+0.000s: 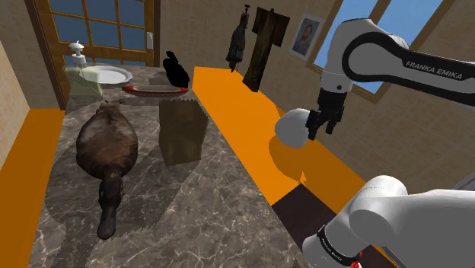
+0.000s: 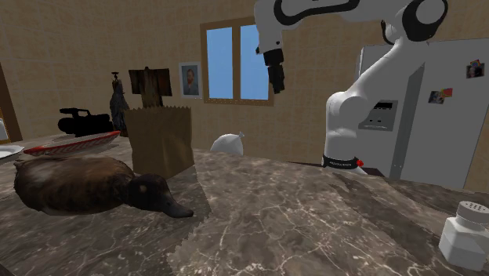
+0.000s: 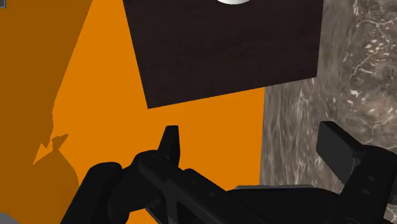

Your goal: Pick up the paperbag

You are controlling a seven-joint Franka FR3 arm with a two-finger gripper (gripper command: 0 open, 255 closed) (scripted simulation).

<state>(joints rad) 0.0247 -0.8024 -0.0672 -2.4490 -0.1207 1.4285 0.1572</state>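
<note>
1. Fingers. The fingers [image 3: 170,143] stand apart with nothing between them. In the wrist view, the gripper [image 3: 254,137] looks down on an orange surface [image 3: 191,127], the dark stand top [image 3: 222,57] and the edge of the marble counter [image 3: 331,76].

2. Position. In the shoulder view, the gripper [image 1: 323,131] hangs over the orange strip beyond the counter's [image 1: 213,205] arm-side edge, just beside a white sack [image 1: 291,128]. It is well apart from the paper bag [image 1: 183,133].

3. Target. The brown paper bag stands upright on the counter near that arm-side edge. A duck figure [image 1: 106,148] lies beside it, and a red plate [image 1: 156,90] lies behind it towards the far edge.

4. Procedure (judgement). The step in hand is the approach.
   - Carry the gripper over the counter edge, clear of the white sack.
   - Descend over the bag's open top.
   - Keep the fingers spread, straddling one thin wall or the pinched upper rim.
   - Approach from the side away from the duck figure.
   - Close gently. The bag will probably crumple or tip.

5. View comparison.
   - The second exterior view shows the paper bag [image 2: 161,141] at full height with its serrated top, and the duck figure [image 2: 78,184] with its bill near the bag's base. It also shows the gripper [image 2: 276,82] raised high.
   - The shoulder view gives the sideways gap between gripper and bag.
   - The wrist view confirms the finger spacing.
</note>
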